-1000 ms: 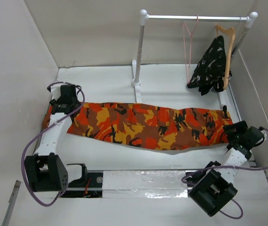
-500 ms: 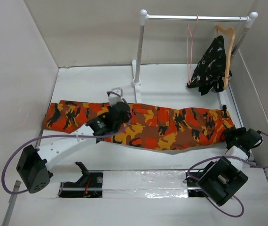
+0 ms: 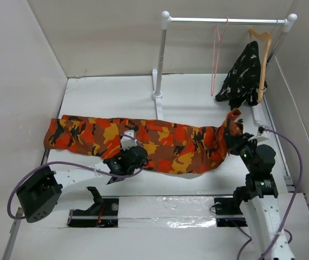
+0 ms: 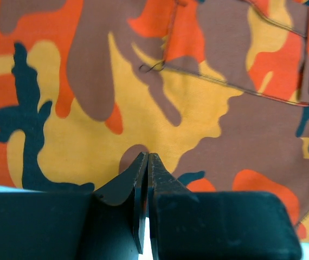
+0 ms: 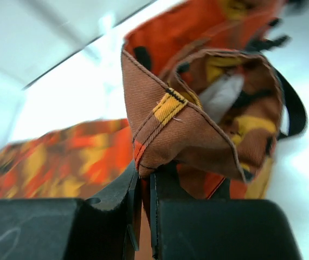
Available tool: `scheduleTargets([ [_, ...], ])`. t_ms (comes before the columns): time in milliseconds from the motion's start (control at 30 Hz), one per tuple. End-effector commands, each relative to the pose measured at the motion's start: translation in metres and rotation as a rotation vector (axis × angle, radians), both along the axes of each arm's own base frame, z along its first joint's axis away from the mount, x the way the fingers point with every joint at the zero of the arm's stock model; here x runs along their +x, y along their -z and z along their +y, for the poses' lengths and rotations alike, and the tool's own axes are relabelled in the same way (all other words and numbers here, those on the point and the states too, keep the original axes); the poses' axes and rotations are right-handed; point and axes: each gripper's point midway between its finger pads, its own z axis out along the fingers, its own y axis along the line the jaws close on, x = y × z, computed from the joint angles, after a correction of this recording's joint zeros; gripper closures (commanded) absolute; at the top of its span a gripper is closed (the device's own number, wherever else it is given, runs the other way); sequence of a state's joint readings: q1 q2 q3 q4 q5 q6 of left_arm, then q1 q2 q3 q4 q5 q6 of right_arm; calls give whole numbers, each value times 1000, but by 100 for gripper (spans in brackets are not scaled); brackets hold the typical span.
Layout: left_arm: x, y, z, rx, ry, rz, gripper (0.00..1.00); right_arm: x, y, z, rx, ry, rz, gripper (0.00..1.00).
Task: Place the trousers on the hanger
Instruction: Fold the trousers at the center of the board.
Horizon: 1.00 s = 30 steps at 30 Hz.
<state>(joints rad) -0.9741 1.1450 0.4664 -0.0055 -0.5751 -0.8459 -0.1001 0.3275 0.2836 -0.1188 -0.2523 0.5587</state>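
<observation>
The long camouflage trousers (image 3: pixel 160 143), a sturdy woven twill printed in orange, red, yellow, brown and black blotches, lie stretched flat across the white table top (image 3: pixel 111 97) from the left wall almost to the right one. Their right end is raised off the surface into a crumpled peak. The right gripper (image 5: pixel 145 173) has its two black fingers closed on that end, pinching a stitched double-seamed edge, and above them the cloth folds over into a stiff open pocket shape (a black strap loops behind it).

The left gripper (image 4: pixel 146 160) sits at the near edge of the trousers, about midway along their length. Its wedge-shaped black fingers (image 4: pixel 124 181) are pressed together with only a hairline gap, their tips on a yellow-and-brown patch beside a sewn seam with a loose thread; whether any cloth is caught between them cannot be told.

The thin pink wire hanger (image 3: pixel 214 59) hangs by its small hook from the white tubular rail (image 3: pixel 198 20) at the back, well apart from the trousers. Further right on the same rail, a thicker light-brown wooden hanger (image 3: pixel 261 38) carries a limp black-and-white patterned garment (image 3: pixel 244 76)
</observation>
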Motion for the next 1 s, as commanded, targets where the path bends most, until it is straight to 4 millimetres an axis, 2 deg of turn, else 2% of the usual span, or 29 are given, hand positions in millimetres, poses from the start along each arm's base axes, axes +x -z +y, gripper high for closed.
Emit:
scheduleTargets([
  [0, -3, 1, -9, -123, -25, -13, 100, -8, -25, 32, 33, -81, 19, 100],
  [33, -6, 8, -8, -126, -30, 2, 100, -7, -48, 42, 36, -119, -19, 100],
  [67, -11, 21, -1, -110, -39, 24, 100, -6, -57, 52, 38, -149, -26, 100],
  [100, -12, 26, -2, -119, -39, 32, 100, -1, -57, 64, 32, -189, 3, 100],
  [133, -15, 30, -3, -127, -35, 45, 100, -7, -70, 92, 35, -290, -20, 100],
  [167, -17, 35, -2, -129, -35, 55, 100, -5, -97, 100, 36, -289, -64, 100],
  [200, -19, 35, -7, -141, -20, 52, 100, -1, -98, 115, 19, -315, -44, 100],
  [233, -19, 36, -7, -148, -28, 52, 100, -7, -109, 135, 3, -338, -58, 100],
  [267, -22, 36, -11, -153, -16, 53, 100, -9, -142, 145, 7, -352, -111, 100],
  [333, -23, 36, -17, -155, -1, 56, 100, -8, -157, 165, -14, -354, -109, 100],
  [367, -24, 34, -21, -157, 10, 54, 100, -11, -171, 173, -21, -350, -136, 100],
  [400, -25, 35, -24, -153, 15, 53, 100, -10, -199, 175, 0, -340, -181, 100],
  [433, -29, 36, -29, -150, 35, 52, 100, -5, -205, 181, -8, -344, -187, 100],
  [467, -27, 34, -31, -157, 26, 50, 100, -3, -216, 183, -5, -361, -205, 100],
  [500, -29, 38, -34, -144, 37, 61, 100, -4, -242, 183, 24, -370, -245, 100],
  [567, -30, 39, -43, -146, 53, 70, 100, -4, -261, 186, 44, -397, -286, 100],
  [633, -31, 44, -52, -142, 70, 73, 100, -1, -287, 177, 67, -381, -331, 100],
  [667, -29, 38, -62, -156, 82, 65, 100, -1, -293, 176, 67, -388, -342, 100],
  [733, -29, 44, -77, -140, 117, 72, 100, 0, -309, 163, 77, -364, -367, 100],
  [767, -26, 33, -98, -163, 143, 62, 100, -1, -314, 159, 81, -360, -377, 100],
  [800, -31, 46, -106, -120, 170, 81, 100, -4, -321, 152, 93, -349, -397, 100],
  [833, -33, 48, -117, -107, 190, 84, 100, -2, -324, 145, 92, -330, -400, 100],
  [867, -30, 37, -140, -136, 211, 72, 100, -6, -332, 140, 95, -335, -418, 100],
  [900, -33, 51, -150, -104, 235, 94, 100, -7, -335, 137, 93, -332, -422, 100],
  [933, -40, 52, -166, -100, 283, 100, 100, -8, -337, 131, 85, -321, -423, 100],
  [967, -36, 39, -193, -138, 308, 81, 100, -11, -344, 127, 86, -319, -437, 100],
])
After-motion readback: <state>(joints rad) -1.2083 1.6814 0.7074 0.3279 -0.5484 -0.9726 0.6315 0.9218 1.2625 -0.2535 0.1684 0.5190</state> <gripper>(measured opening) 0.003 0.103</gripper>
